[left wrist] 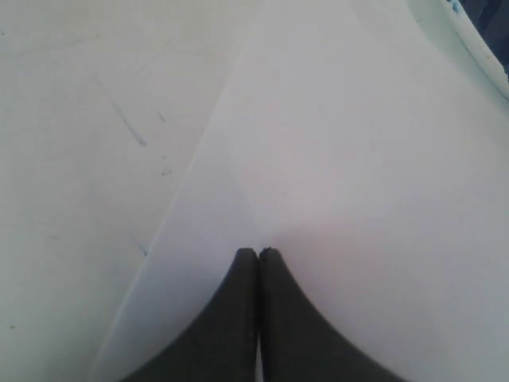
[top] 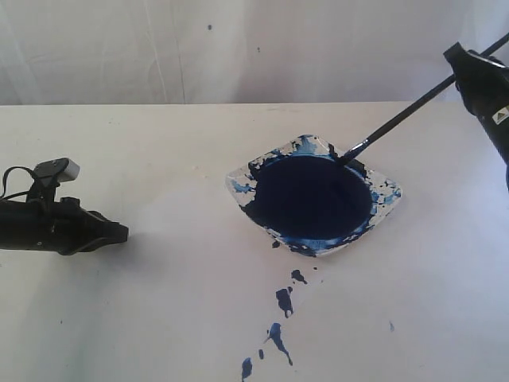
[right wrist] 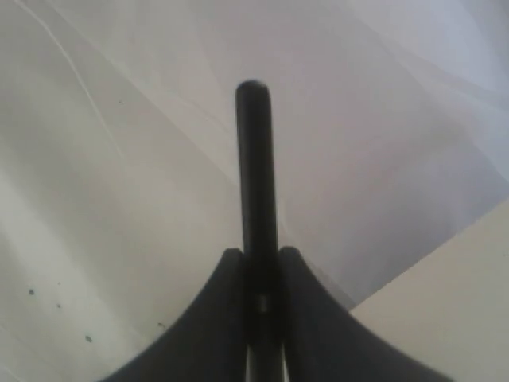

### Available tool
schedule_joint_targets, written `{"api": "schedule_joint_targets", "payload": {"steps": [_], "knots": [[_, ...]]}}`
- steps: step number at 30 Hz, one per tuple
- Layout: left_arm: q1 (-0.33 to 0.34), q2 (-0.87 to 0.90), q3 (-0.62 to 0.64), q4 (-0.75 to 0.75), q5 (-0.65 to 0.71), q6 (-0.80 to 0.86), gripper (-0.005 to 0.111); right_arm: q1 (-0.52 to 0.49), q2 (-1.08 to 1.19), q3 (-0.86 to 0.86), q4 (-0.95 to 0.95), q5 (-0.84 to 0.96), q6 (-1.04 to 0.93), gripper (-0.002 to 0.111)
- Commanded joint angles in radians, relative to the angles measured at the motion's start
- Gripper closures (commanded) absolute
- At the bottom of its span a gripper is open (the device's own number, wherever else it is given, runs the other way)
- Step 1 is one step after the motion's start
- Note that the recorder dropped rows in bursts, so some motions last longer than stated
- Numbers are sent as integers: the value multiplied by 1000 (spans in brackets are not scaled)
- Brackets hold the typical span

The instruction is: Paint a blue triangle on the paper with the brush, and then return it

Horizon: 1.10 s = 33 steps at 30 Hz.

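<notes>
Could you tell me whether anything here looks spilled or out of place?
Yes: dark blue paint splatters lie outside the dish, trailing from its near rim toward the camera; the rim itself is smeared too.

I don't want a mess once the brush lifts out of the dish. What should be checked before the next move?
1. Grip on brush: ok, right gripper is shut on its handle.
2. Bristles loaded: ok, the tip sits in the paint near the dish rim.
3. Left gripper clear of the dish: ok, shut and off to the side.
4. Paper pinned flat: cannot tell, the left gripper's tips are over it but contact is unclear.
5. Clean painting area: not ok, splatters lie in front of the dish.
</notes>
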Motion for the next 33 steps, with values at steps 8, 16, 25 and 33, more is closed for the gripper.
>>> {"api": "schedule_joint_targets", "payload": {"steps": [8,16,25,33], "knots": [[2,-6,9,-21,4,4,107,-1,2,-39,-19,81,-147,103],[2,-6,9,-21,4,4,107,-1,2,-41,-19,72,-215,103],[2,-6,9,-21,4,4,107,-1,-13,-56,-19,78,-194,103],[2,-6,9,-21,4,4,107,-1,-55,-59,-41,163,-155,103]]}}
